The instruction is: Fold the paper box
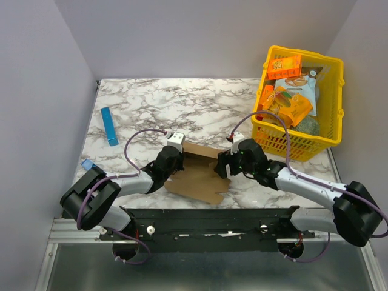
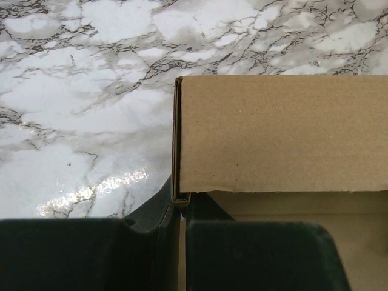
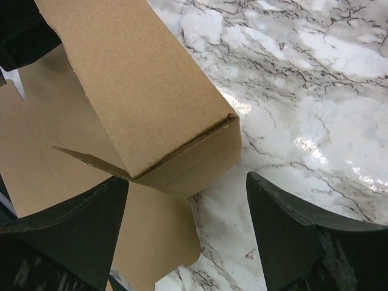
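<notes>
The marbled desk, seen from above, carries the part-folded paper box at its near middle, between both arms. The left wrist view shows the left pincer pinching a folded wall's edge. The right wrist view shows the right pincer spread wide around the box's folded end.

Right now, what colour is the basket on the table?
The basket is bright yellow, best seen in the top view.

Box on bench, near middle, between 2 tools: left tool pinching its left wall, right tool spread wide around its right end. Bar far left. Basket rear right, packets inside.
</notes>
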`<state>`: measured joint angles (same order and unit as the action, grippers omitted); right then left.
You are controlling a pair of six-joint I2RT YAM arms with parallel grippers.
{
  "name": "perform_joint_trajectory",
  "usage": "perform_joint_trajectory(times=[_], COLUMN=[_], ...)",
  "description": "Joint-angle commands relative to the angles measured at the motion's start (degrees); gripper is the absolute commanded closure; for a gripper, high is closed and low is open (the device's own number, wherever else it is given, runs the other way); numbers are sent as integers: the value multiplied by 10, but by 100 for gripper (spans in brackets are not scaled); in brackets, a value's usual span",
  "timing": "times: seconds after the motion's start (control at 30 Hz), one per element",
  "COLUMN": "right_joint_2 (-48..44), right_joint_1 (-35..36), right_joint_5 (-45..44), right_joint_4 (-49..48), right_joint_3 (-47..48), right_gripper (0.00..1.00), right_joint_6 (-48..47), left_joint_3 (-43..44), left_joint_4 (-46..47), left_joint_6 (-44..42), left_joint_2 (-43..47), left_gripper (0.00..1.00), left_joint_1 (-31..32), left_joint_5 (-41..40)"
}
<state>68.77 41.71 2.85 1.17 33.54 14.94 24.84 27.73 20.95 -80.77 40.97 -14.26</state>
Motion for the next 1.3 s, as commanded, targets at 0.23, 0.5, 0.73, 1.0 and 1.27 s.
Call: perform_joint_trajectory(times=[0.23,0.5,0.73,1.0,1.27], right_joint_2=[24,62,75,91,102], right_joint_1=[38,70,82,82,82], right_joint_5=[-115,-216,-336,-403,-492], right_joint_4=[-106,-137,-120,-108,-73], right_joint_3=[-30,-33,-30,-27,-18], right_gripper=[23,39,50,55,54], right_joint_6=[16,77,153,201,253], left_joint_3=[-2,-5,-8,-3,4], left_joint_4=[17,22,24,22,12], left_joint_6=[6,8,16,16,19], left_joint_2=[8,10,12,11,11], left_gripper=[100,100,100,100,100], left_joint_1=[0,0,1,12,32], left_joint_5=[13,16,16,6,-16])
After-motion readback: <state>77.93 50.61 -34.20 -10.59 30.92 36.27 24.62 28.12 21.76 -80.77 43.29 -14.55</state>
